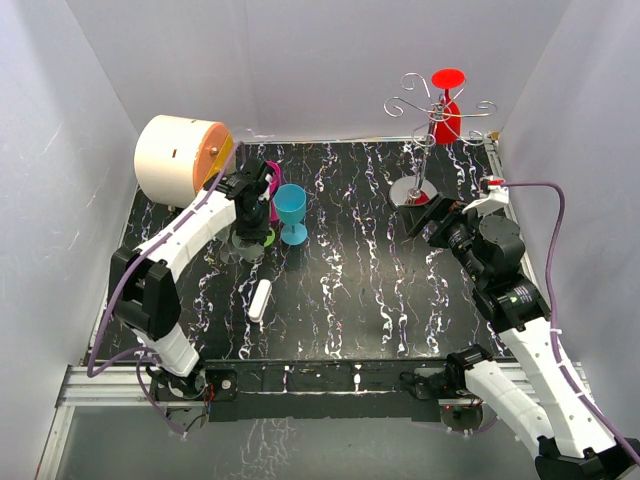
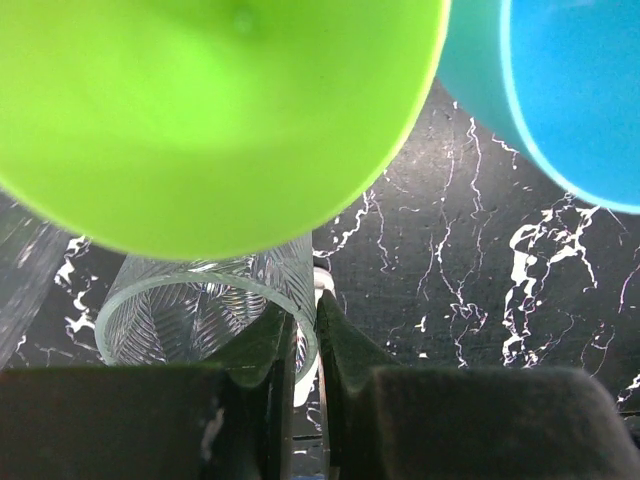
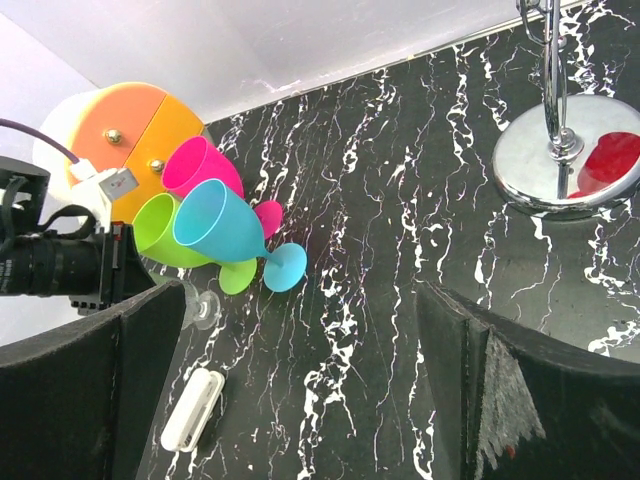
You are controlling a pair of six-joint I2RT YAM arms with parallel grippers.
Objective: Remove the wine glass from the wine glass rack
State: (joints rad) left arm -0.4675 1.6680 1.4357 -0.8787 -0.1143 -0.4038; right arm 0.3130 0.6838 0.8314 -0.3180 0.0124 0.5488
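Across the whole scene: black tabletop [image 1: 350, 300] veined with white, closed in by white walls at the back and both sides.
Far-left corner: cream cylindrical drum [image 1: 175, 155] lying on its side, with its orange end face turned toward the middle of the table.
Far-right corner: silver wire wine glass rack [image 1: 425, 145] standing upright. Its round shiny base [image 3: 565, 150] is flat on the table, with a thin pole rising from it and curled scroll arms on top.
Task glass: red wine glass [image 1: 447, 108] hanging upside down from the scroll arms at the back of the rack, foot uppermost. A red reflection shows in the base.
Right gripper [image 1: 435, 215]: high on the near side of the rack. The fingers are spread wide with nothing between them.
Left gripper [image 2: 305, 350]: the jaws are nearly together and pinch the rim of a clear ribbed glass [image 2: 190, 315].
Glass cluster: lime-green plastic goblet [image 2: 220, 110], blue plastic goblet [image 1: 290, 203] and pink plastic goblet [image 3: 195, 165], crowded together at the left gripper just in front of the drum. The blue one is on the right of the group.
Smallest: white oblong object [image 1: 260, 300] lying flat on the near side of the cluster, apart from it.
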